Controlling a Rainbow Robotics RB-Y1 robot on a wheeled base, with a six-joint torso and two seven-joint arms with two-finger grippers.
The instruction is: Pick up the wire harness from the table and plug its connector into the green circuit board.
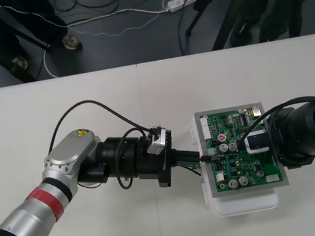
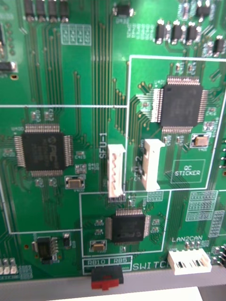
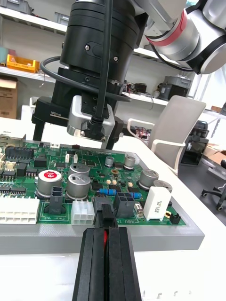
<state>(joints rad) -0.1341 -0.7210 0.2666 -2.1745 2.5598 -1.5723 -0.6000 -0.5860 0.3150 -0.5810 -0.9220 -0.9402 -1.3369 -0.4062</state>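
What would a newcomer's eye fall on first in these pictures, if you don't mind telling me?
The left hand, coming in from the board's left side, is shut on the wire harness, with its black plug right at the edge of the green circuit board. The right hand is down just beyond the board's right edge, with only its camera over the components.

Passable over bare counter (image 1: pixel 51 106) beyond circuit board (image 1: pixel 235 171); blocked at board's left edge by left jaws clamping the plug (image 3: pixel 106 217), just beyond its right edge by right jaws.
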